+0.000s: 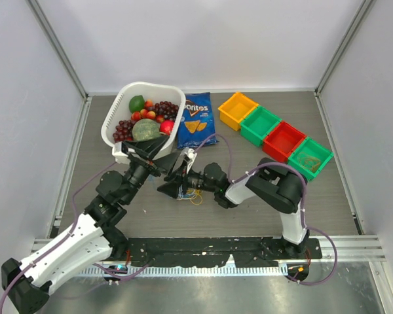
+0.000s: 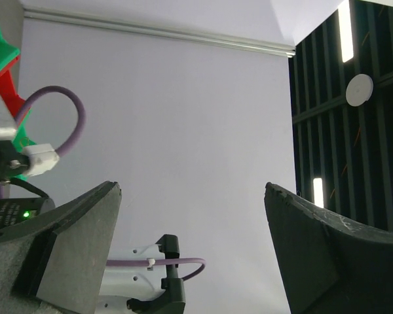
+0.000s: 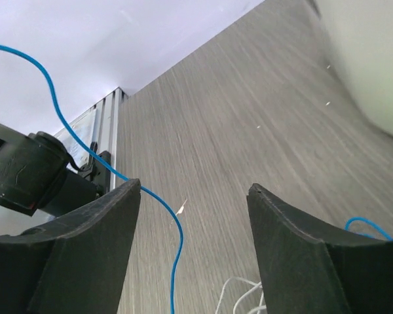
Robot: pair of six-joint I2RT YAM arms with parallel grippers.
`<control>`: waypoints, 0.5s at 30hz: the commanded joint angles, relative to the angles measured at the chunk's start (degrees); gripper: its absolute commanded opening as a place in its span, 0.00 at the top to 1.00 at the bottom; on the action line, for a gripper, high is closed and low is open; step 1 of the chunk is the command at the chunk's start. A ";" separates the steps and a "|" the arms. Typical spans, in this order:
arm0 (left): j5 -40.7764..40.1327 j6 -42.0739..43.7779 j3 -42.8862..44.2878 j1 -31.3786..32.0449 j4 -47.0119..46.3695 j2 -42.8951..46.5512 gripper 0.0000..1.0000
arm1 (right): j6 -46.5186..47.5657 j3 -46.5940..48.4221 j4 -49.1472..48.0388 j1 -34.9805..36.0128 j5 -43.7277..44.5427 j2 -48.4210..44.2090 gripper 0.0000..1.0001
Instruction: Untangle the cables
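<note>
The cables (image 1: 191, 195) lie in a small bundle on the table in the top view, with yellow, white and blue strands showing. My right gripper (image 1: 172, 188) lies low just left of the bundle. In the right wrist view it (image 3: 193, 185) is open. A blue cable (image 3: 177, 242) runs past the tip of its left finger (image 3: 98, 229) and off to the upper left. White strands (image 3: 239, 291) lie at the bottom edge. My left gripper (image 1: 162, 163) is above the bundle and to its left. In its wrist view it (image 2: 191, 190) is open and empty, facing the wall.
A white basket (image 1: 118, 118) of fruit stands at the back left, close to my left gripper. A blue Doritos bag (image 1: 195, 121) lies beside it. Orange (image 1: 238, 109), green (image 1: 260, 125), red (image 1: 283, 140) and green (image 1: 310, 157) bins stand in a row at the back right.
</note>
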State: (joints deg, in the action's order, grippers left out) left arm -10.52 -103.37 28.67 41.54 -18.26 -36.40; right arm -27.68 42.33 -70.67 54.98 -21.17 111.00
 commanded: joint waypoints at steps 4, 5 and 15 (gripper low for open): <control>0.59 1.07 -0.45 -0.14 -8.81 -2.26 0.05 | -4.21 -0.83 -12.11 2.41 -2.21 0.80 0.34; 0.77 1.07 -0.63 -0.23 -9.07 -2.53 0.05 | -4.83 -1.45 -13.60 2.41 -2.47 0.54 0.34; 4.62 15.00 3.22 -0.23 -7.79 -2.10 0.05 | -1.25 -3.48 0.90 3.02 5.32 -5.85 0.27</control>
State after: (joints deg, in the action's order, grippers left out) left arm -8.95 -100.36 28.14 41.50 -25.08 -39.99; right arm -33.28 40.60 -73.14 57.69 -23.92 112.79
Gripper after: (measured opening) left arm 0.948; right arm 0.733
